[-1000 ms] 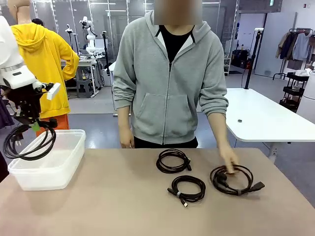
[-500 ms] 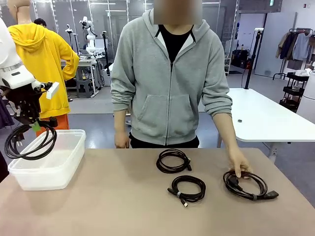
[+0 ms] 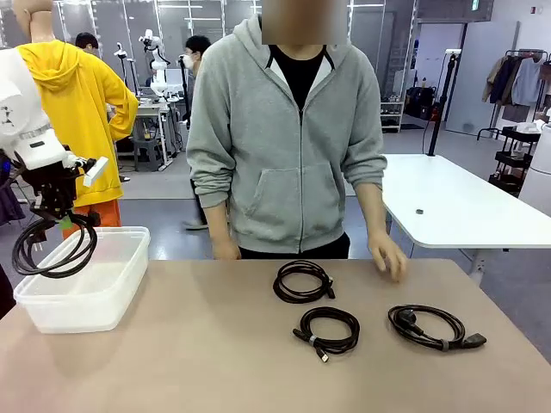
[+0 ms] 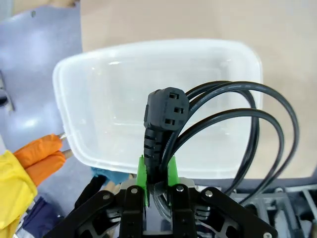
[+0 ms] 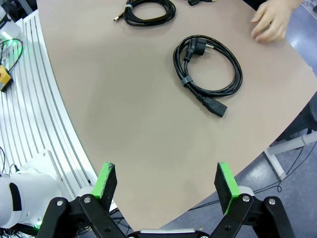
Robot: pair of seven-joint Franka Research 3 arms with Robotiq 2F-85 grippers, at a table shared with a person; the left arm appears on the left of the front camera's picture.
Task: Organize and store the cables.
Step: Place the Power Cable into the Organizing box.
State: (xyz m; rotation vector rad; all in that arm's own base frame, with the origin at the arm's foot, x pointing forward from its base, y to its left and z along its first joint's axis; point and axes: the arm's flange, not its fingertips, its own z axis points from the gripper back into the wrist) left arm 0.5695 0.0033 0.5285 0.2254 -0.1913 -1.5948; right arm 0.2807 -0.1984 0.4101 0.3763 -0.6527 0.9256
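The left arm (image 3: 24,120) is a smooth white shell with a few small dark marks on its side. It ends in a black wrist block with a small white box (image 3: 93,169) jutting from it. The left gripper (image 4: 157,171) is black, built of jointed links with round screw heads, and its inner faces carry bright green pads (image 4: 142,173). The right gripper (image 5: 166,183) has the same black links and grey pivots, with green-faced fingers (image 5: 227,187) and a rounded white casing (image 5: 22,196) beside it. The person wears a grey zip hoodie (image 3: 288,163) with a hood and a front pocket, over a black shirt (image 3: 301,73)
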